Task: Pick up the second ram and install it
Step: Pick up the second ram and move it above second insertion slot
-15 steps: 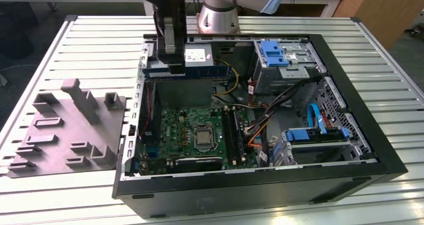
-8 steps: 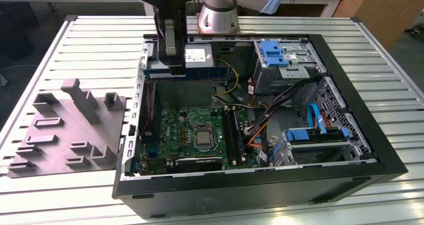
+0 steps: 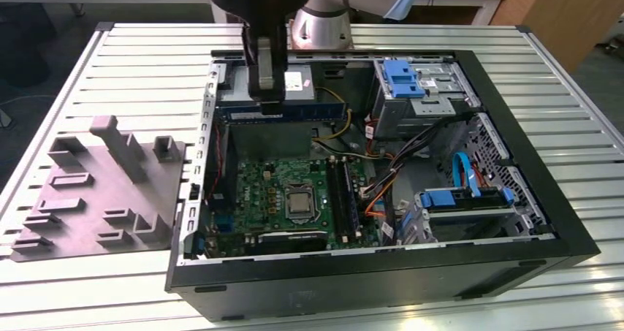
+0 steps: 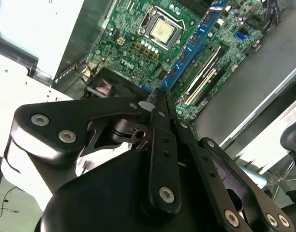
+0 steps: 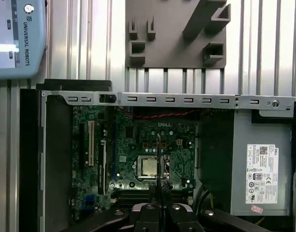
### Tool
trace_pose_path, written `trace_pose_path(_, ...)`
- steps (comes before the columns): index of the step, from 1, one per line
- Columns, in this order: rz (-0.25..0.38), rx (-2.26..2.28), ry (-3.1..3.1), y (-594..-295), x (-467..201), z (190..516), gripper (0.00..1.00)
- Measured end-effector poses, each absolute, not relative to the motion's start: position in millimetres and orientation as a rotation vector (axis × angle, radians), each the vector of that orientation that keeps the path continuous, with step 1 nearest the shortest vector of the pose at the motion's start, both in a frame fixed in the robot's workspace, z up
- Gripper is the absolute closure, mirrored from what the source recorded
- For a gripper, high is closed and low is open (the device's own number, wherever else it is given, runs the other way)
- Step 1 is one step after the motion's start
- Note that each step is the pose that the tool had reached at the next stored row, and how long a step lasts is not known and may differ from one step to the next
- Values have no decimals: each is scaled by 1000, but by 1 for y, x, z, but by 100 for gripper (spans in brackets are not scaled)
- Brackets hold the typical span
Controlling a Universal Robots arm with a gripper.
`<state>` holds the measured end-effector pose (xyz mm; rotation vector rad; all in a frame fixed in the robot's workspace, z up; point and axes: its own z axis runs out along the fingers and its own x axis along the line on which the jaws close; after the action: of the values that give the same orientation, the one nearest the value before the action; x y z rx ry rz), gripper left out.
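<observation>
on the exterior view's left, a grey fixture plate [image 3: 98, 192] lies on the slatted table [image 3: 546, 75], well apart from the jaws. next comes the open computer case [image 3: 390, 272], its motherboard [image 3: 283, 199] lying beneath the gripper [image 3: 265, 106], whose jaws are pressed shut on the second ram [image 3: 312, 113]. the stick hangs level above the case, its long axis running left to right across the exterior view, crosswise to the black memory slots [image 3: 341, 199] below; more of its length juts out on the jaws' right-hand side there. further right sits a blue drive caddy [image 3: 402, 79]. in the second wrist view the ram [image 4: 191, 46] shows its blue face and black chips, reaching out from the jaws over the board. in the first wrist view the ram [image 5: 159, 159] is a thin edge-on line over the cpu socket [image 5: 149, 166].
</observation>
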<state>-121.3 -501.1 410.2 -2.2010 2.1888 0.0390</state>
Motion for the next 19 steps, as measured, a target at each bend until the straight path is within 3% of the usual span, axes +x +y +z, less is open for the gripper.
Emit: trace_pose_path(19, 40, -2201, 2189, -501, -105, 375, 88)
